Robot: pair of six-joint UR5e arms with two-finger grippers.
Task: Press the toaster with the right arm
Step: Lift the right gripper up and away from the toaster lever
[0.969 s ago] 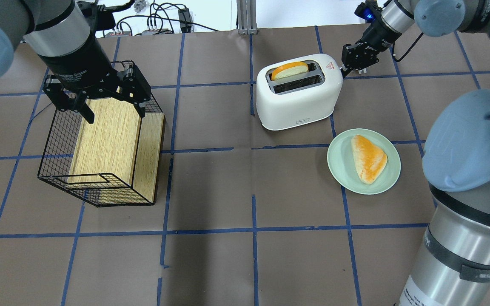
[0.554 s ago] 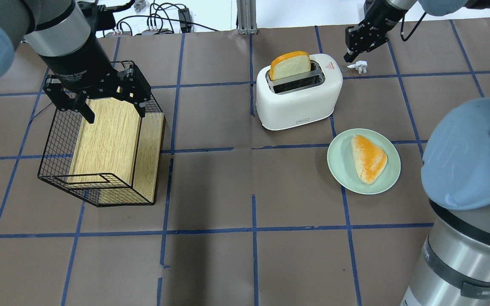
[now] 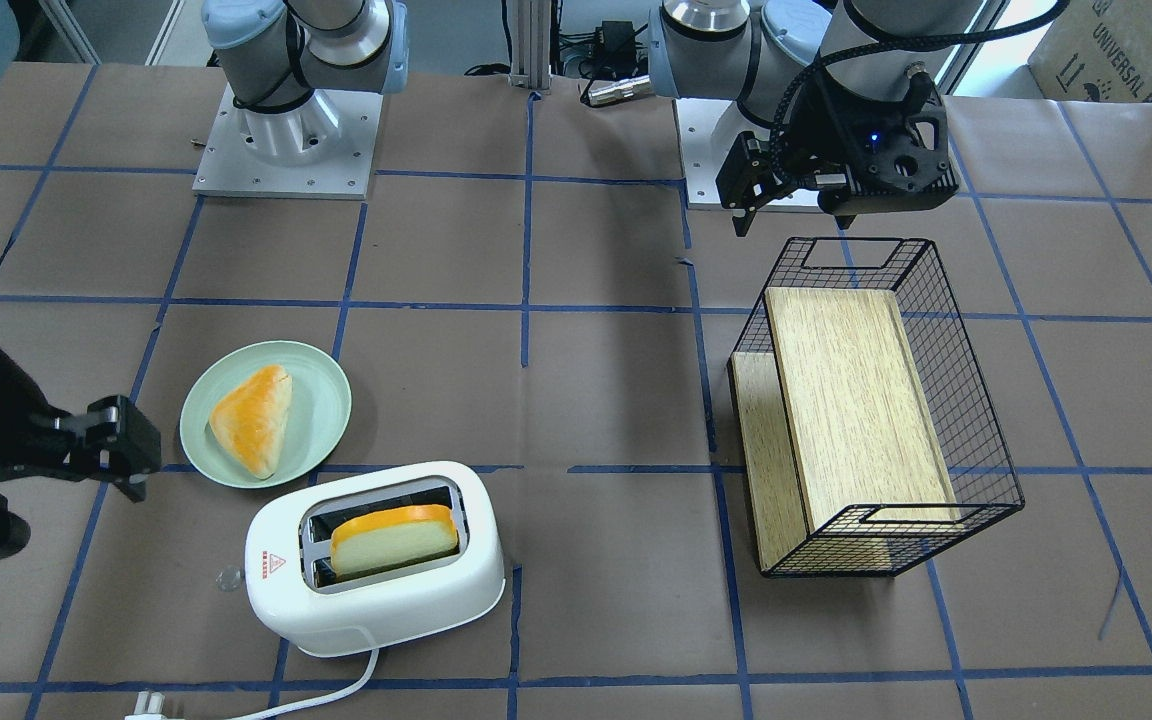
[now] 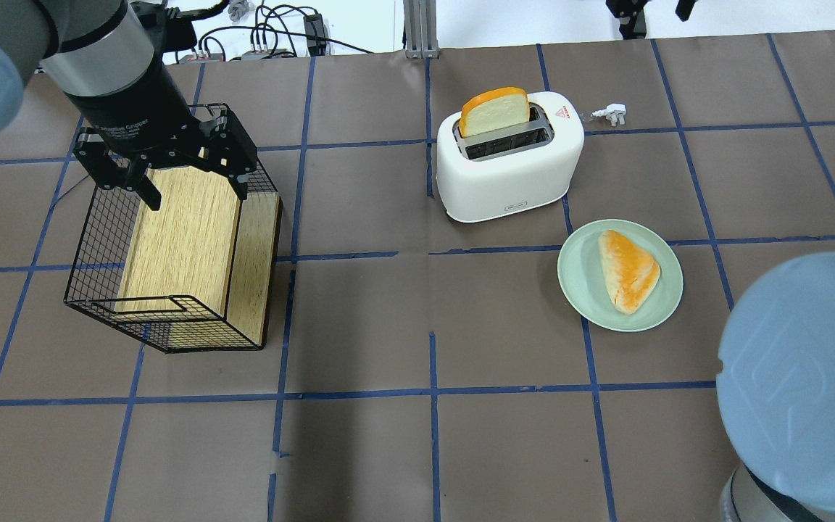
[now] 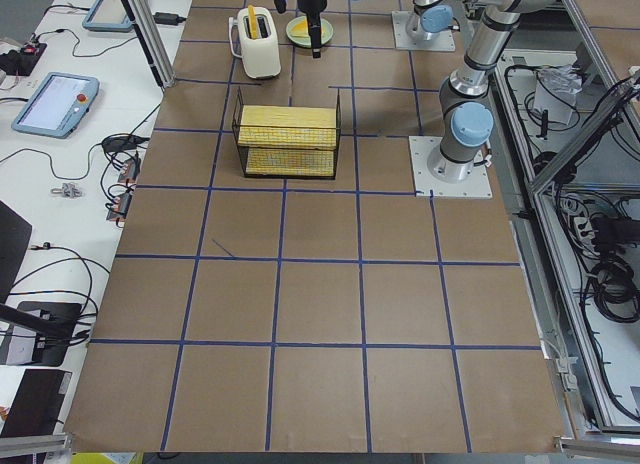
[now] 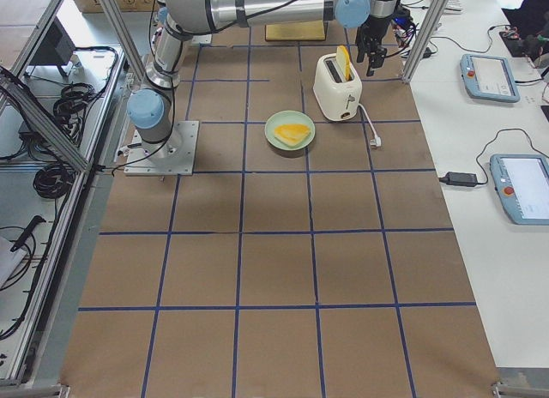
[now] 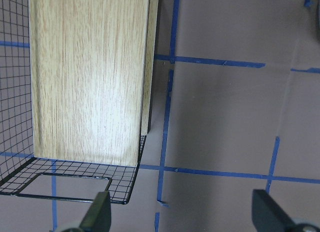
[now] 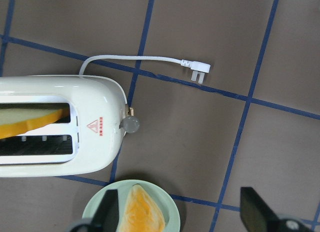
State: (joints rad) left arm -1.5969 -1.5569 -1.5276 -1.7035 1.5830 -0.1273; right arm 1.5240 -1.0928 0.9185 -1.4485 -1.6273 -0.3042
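Fingers (image 8: 106,212) of right gripper (image 3: 121,445) spread wide, empty, clear of toaster (image 4: 512,167). Toaster upper centre of overhead frame, bread slice (image 4: 496,110) raised in slot. Left gripper (image 4: 196,196) likewise splayed, above wire basket (image 4: 98,239).

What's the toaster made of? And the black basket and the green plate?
The toaster looks like smooth, glossy white plastic: rounded corners and a soft shine. The basket looks like thin black metal wire, since you can see through its grid; the board inside shows wood grain, maybe veneer. The plate is matte pale green, ceramic or plastic; I can't tell which.
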